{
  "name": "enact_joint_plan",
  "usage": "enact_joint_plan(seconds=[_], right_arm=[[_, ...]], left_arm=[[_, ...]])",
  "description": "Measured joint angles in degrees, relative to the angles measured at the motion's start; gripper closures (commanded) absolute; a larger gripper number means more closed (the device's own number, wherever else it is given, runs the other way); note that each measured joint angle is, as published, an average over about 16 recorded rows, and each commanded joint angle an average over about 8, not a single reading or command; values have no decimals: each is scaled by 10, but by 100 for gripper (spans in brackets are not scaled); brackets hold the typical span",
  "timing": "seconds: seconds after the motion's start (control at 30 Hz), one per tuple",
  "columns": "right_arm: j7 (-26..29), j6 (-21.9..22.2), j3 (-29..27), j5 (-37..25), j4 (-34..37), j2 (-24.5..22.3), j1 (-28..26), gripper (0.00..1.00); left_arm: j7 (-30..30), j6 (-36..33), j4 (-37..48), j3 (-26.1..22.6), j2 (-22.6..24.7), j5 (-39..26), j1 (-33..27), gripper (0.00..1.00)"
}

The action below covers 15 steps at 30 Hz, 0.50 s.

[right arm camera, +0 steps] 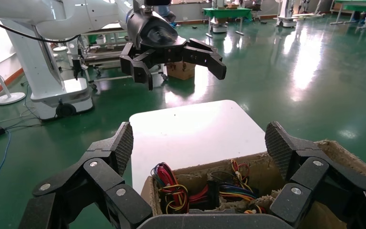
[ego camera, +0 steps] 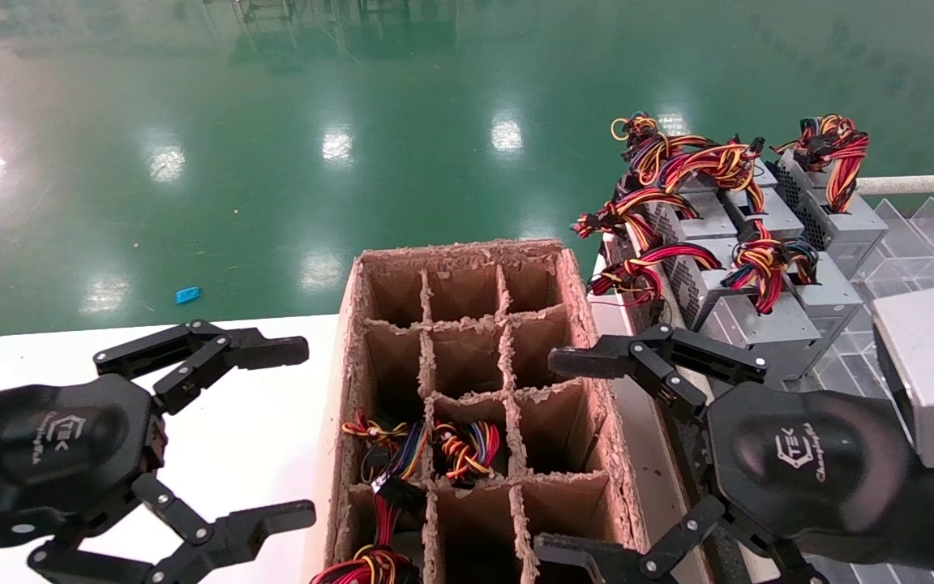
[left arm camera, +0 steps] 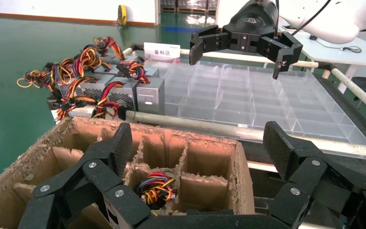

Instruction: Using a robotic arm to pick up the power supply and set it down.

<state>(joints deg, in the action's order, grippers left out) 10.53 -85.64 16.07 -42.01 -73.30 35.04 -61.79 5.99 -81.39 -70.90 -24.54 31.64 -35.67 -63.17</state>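
Several silver-grey power supplies (ego camera: 759,320) with red, yellow and black wire bundles stand in rows at the back right, on the end of a clear compartment tray (left arm camera: 267,100); the left wrist view shows them too (left arm camera: 147,93). The robotic arm's right gripper (ego camera: 548,454) hovers open beside the right wall of a cardboard divider box (ego camera: 572,284), in front of the supplies, holding nothing. Its fingers (right arm camera: 124,143) spread wide above the box. Wire bundles (ego camera: 467,446) show in some cells. My left gripper (ego camera: 309,430) hangs open over the white table (ego camera: 232,422), left of the box.
The cardboard box has torn, fuzzy divider edges (left arm camera: 186,152), and its far cells hold nothing. A pale rail (ego camera: 921,184) runs along the clear tray's far side. Green floor lies beyond the table. A small blue scrap (ego camera: 188,294) lies on the floor.
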Motion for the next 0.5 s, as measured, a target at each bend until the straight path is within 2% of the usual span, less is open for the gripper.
enact_joint_plan(seconds=[0.5], right_arm=[[0, 0, 0, 0, 0, 0, 0, 0]], left_arm=[[0, 0, 0, 0, 0, 0, 0, 0]])
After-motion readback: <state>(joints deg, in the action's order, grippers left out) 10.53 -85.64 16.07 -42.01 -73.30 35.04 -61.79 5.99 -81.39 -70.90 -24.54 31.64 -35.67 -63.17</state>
